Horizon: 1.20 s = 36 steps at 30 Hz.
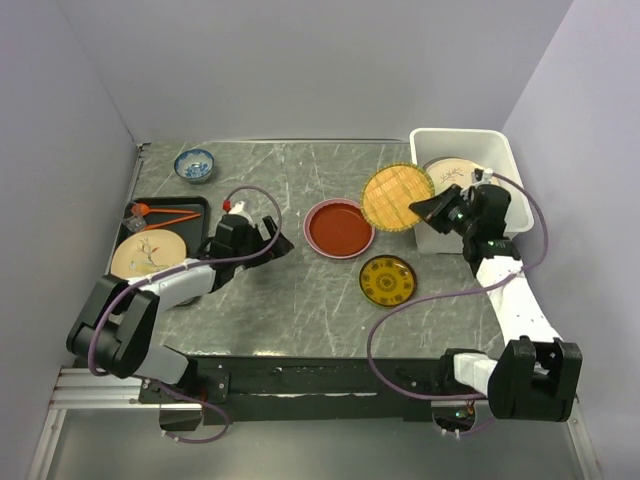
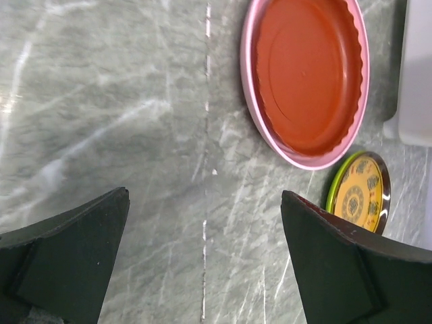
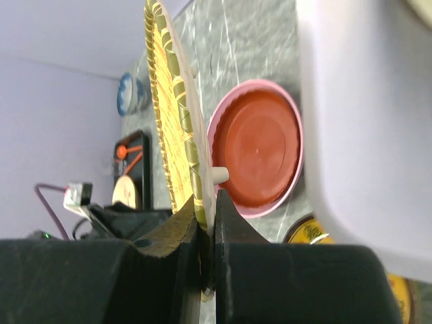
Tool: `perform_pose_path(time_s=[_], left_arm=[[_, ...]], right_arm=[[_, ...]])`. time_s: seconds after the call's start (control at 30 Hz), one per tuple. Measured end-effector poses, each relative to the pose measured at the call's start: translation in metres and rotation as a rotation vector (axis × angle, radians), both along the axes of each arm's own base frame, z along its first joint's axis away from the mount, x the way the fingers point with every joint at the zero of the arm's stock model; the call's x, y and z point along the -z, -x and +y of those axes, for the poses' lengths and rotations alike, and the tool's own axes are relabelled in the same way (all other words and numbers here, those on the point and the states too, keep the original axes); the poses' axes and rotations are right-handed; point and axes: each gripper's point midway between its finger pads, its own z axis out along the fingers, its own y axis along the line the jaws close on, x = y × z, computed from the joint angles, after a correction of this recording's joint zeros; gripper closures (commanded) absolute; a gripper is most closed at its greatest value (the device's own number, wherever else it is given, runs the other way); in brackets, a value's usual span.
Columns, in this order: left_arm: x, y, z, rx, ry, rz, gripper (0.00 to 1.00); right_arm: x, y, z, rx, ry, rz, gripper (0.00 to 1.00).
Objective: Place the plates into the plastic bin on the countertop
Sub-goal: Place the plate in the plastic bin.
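Yellow woven plate: held clear of the countertop by the right gripper, whose fingers are clamped on its rim. It sits just left of the plastic bin, and its edge overlaps the bin's left wall in the top view. The right wrist view shows it edge-on.

Plastic bin: white, at the far right corner. A cream sprig plate lies inside.

Red-orange plate: scalloped and nested in a pink plate. The pair rests mid-counter, just left of the woven plate.

Small yellow-patterned plate: green at the rim. It lies flat on the counter, near the stacked pair and on their near-right side.

Second cream sprig plate: on the black tray at the left, with an orange utensil lying beyond it.

Blue-and-white bowl: far left, beyond the tray.

Left gripper: fingers spread wide and holding nothing. It is over bare counter between the tray and the stacked pair.
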Motion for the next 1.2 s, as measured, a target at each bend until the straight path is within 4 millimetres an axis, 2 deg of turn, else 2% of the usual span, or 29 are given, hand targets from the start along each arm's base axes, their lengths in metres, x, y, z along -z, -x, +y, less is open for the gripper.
perform_pose_path(time_s=[0.33,0.53,0.73,0.97,1.2], left_arm=[[0.017,0.008,-0.042,0.105,-0.021,0.041,0.01],[0.025,0.016,-0.056,0.148,-0.028,0.056,0.01],[0.020,0.022,-0.053,0.154,-0.036,0.037,0.01],[-0.003,0.027,-0.045,0.150,-0.027,-0.035,0.01],[-0.025,0.036,-0.040,0.167,-0.019,-0.082,0.01]], right_arm=[[-0.026,-0.020,-0.041,0.086,-0.039,-0.036,1.00],[-0.037,-0.031,-0.056,0.124,-0.065,-0.060,1.00],[-0.037,-0.036,-0.075,0.180,-0.102,-0.058,1.00],[-0.040,-0.039,-0.108,0.275,-0.139,-0.085,1.00],[-0.023,-0.044,-0.126,0.330,-0.183,-0.064,1.00]])
